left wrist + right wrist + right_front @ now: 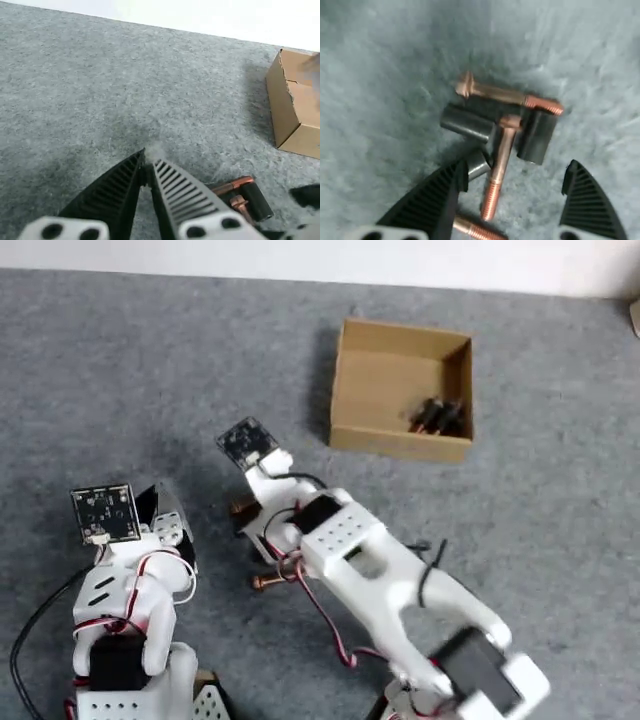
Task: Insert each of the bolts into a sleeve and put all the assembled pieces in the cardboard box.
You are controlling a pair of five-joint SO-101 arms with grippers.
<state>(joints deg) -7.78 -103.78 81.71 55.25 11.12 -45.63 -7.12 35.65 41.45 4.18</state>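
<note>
A small heap of copper bolts and black sleeves lies on the grey carpet under my right gripper (515,177), which is open just above it. One bolt (507,96) lies across the far side of the heap. A second bolt (497,165) points toward the gap between the fingers, and a third bolt (475,231) lies close under the wrist. Three black sleeves (467,123) (537,132) lie beside them. My left gripper (148,169) is shut and holds nothing, left of the heap (240,192). The cardboard box (400,390) holds several dark assembled pieces (437,417).
Grey carpet covers the whole table. One bolt (265,582) lies beside the right arm's body (350,540). The box stands at the back, to the right of the heap. A white wall runs along the far edge.
</note>
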